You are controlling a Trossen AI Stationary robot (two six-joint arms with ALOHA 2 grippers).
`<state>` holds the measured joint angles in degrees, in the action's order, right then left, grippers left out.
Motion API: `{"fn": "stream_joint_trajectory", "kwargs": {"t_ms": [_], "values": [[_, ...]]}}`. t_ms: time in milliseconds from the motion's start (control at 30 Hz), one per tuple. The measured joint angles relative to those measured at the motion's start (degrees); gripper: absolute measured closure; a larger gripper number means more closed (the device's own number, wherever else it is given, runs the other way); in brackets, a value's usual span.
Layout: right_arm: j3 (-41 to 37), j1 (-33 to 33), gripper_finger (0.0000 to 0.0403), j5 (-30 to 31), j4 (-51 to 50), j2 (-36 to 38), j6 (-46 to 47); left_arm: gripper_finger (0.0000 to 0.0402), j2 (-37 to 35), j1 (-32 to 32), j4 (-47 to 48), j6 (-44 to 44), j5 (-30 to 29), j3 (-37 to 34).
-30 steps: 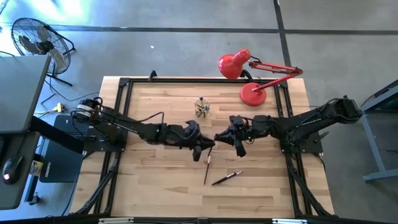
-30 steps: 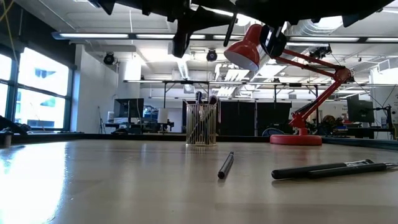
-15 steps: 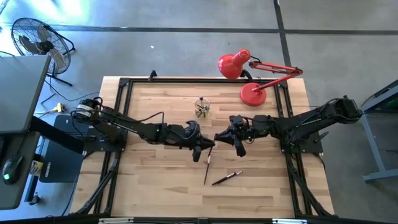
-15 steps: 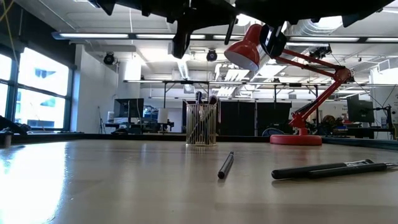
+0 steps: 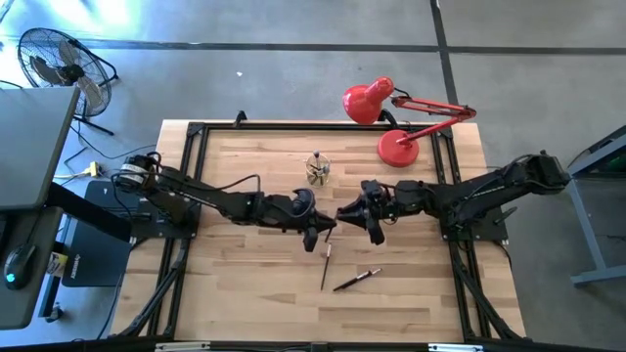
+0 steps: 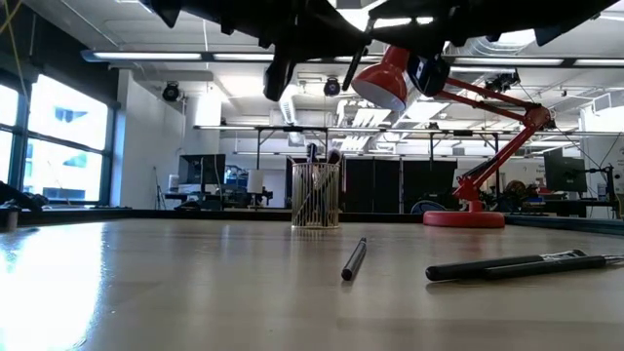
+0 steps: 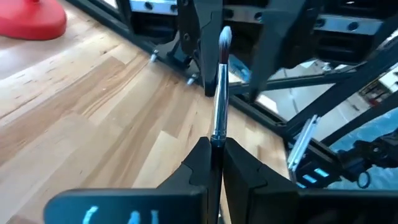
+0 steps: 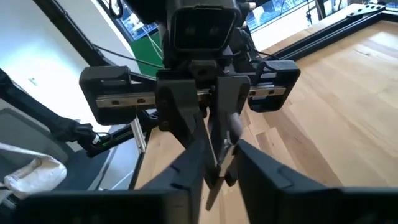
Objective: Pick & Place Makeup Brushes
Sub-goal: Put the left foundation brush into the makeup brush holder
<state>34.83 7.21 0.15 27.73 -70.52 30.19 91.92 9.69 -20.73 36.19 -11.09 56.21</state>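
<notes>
You get bright, even light on the pale wooden table (image 5: 264,166) from above, with only soft shadows under the arms. In the low view, the long ceiling light strips (image 6: 195,56) shine strongly and the tall windows (image 6: 58,146) give glare on the near tabletop, which is blurred. In the left wrist view, the thin silver-ferruled brush (image 7: 219,93) is sharp; the background is soft.

Makeup brushes, thin dark sticks.
- One brush (image 7: 219,93): silver ferrule, small pale bristle tip; clamped by its handle in the left tool (image 7: 212,163), raised above the worktop (image 5: 254,293) centre.
- Three brushes flat on the worktop: one slim brush (image 5: 325,266) lying lengthwise, two black brushes (image 5: 356,280) angled just beside it.
- Several brushes (image 6: 318,156) standing upright in a holder (image 6: 316,197) farther back.
</notes>
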Motion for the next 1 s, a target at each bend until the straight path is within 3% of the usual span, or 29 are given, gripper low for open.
{"fn": "stream_joint_trajectory", "kwargs": {"t_ms": [267,400,533,700,1000], "values": [[0.02,-2.82,0.0231,-0.68,-2.63,0.13,-0.79,0.0386,0.0,-0.54,4.97,-5.67,-1.78,-0.17],[0.02,-3.91,0.0215,-0.63,-7.02,0.11,-1.67,0.0386,0.0,-1.02,8.73,-6.25,-6.19,-0.17],[0.02,-3.99,0.0214,-0.24,-9.63,0.11,-1.78,0.0387,0.0,-4.01,10.89,-8.46,-5.57,-0.17],[0.02,-3.98,0.0213,1.77,-10.45,0.11,-2.07,0.0388,0.0,-11.7,12.42,-16.3,3.45,-0.17],[0.02,-4.72,0.0213,19.87,-11.39,0.11,-1.78,0.0389,0.0,-28.08,6.12,-31.56,24.6,-0.17]]}}
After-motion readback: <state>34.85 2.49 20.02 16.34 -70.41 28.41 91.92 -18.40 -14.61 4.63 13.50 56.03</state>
